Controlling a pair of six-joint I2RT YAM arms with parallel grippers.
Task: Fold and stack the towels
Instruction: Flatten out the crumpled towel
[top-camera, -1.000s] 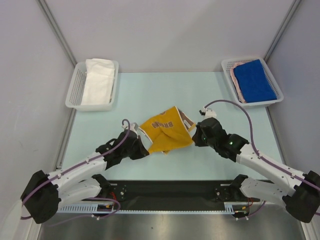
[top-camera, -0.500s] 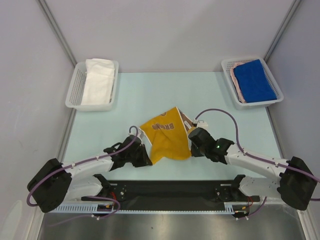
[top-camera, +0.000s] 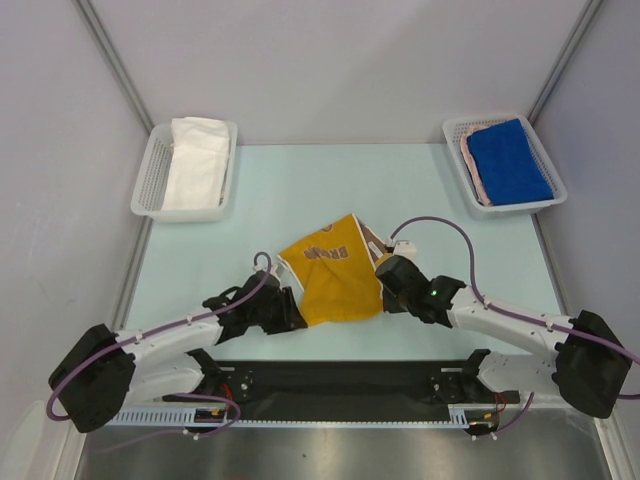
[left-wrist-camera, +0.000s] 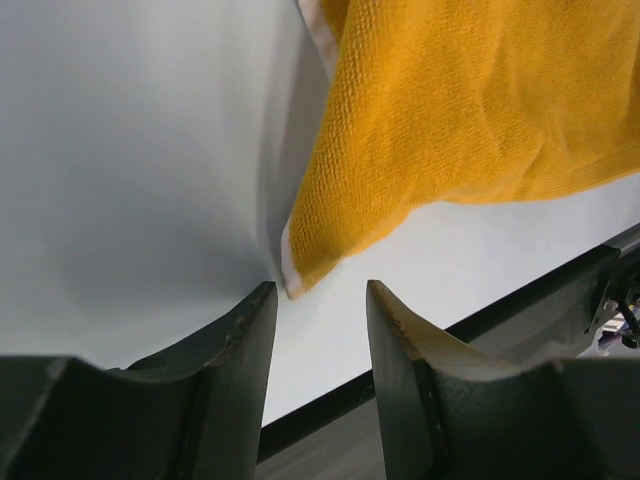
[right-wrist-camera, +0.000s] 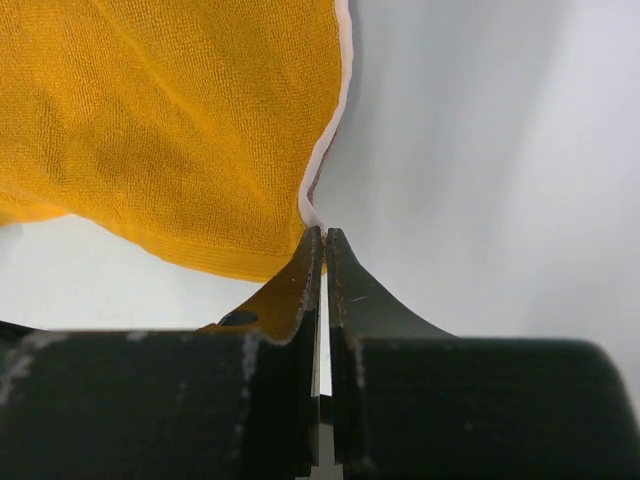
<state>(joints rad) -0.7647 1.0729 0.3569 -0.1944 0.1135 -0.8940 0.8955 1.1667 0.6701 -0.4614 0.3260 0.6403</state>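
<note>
My left gripper (left-wrist-camera: 320, 292) has just spread its jaws and let go its corner of the yellow-orange terry towel with brown lettering (top-camera: 335, 280), which lies folded on the pale green table (top-camera: 300, 190) between the arms, while my right gripper (right-wrist-camera: 325, 232) stays pinched shut on the opposite edge, so I judge this fold still under way.

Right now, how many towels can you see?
4: a white towel in the left basket, a blue towel on a pinkish towel in the right basket, a yellow towel mid-table. More may be hidden underneath.
</note>
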